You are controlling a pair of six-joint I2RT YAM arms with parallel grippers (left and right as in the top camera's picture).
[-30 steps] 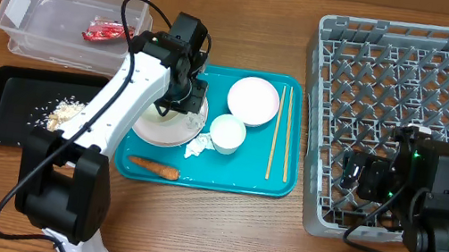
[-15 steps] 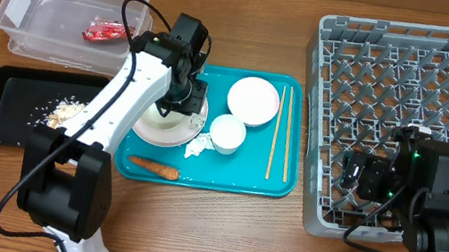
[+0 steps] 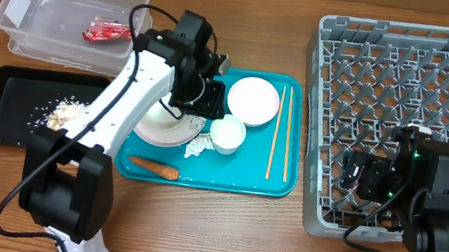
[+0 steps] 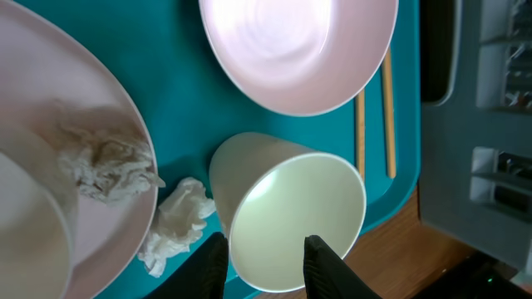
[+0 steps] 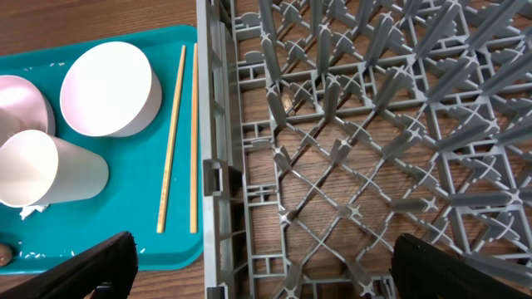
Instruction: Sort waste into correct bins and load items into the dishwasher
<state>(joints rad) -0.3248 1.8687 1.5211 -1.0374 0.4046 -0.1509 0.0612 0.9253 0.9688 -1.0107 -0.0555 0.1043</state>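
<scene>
While reading the overhead view from largest down, logging the grey dish rack (image 3: 412,83) as filling the table's right side, pegs upright. Logging the teal tray (image 3: 253,174) at centre as carrying the following:
- the round plate (image 3: 171,133)
- the bowl (image 3: 253,100)
- one cup (image 3: 227,133), sitting between the plate and the bowl
- the chopsticks (image 3: 282,131), lying side by side along the tray's right edge
- the carrot (image 3: 154,168), lying near the front edge
- a tissue wad (image 3: 196,148), lying just beside the plate's rim

Seeing a second tissue clump (image 4: 104,158) resting on the plate in the left wrist view. Recording the clear tub (image 3: 53,8) at back left as containing the red wrapper (image 3: 106,31). Recording the black tray (image 3: 14,115) on the near side of the tub as holding the beige scraps (image 3: 64,110).

Checking the white label (image 3: 13,9) on the tub's left end: failing to make out any writing.

Finding the left gripper (image 4: 264,266) hanging over the cup, fingers (image 4: 318,266) parted by less than the width of the cup's mouth, gripping nothing. Failing to resolve any contact with the rim. Finding the right gripper (image 5: 274,274) hanging over the rack's left wall, fingers spread wide, carrying nothing.
</scene>
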